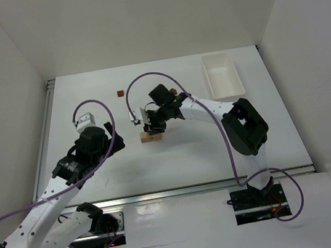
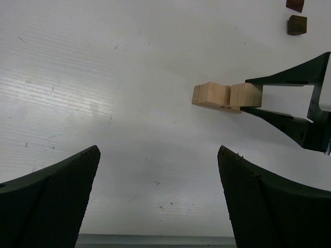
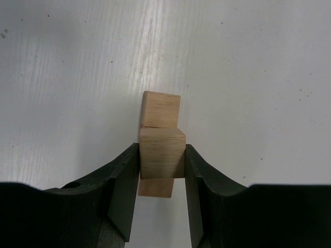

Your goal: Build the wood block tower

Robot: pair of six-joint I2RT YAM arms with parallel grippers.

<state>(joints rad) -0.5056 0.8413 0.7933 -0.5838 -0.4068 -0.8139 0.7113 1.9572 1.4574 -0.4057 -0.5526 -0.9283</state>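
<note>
Squeezing a pale block [image 3: 162,160] tight with the right gripper [image 3: 162,147], on top of the wood block tower [image 1: 149,137] near the middle of the table [image 1: 267,140]. Holding the left gripper [image 2: 159,151] wide open (nothing inside), nearer the left edge. Two dark brown blocks [image 2: 297,25] toward the far edge. White tray [image 1: 231,78] by the far right corner.

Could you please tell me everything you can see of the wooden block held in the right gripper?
The held block is a small pale cube of bare wood with fine grain, upright and square-edged. The right gripper clamps two opposite sides between its black fingers. It appears to rest on a longer pale wooden piece lying on the white table, with a second cube against its far face.
</note>
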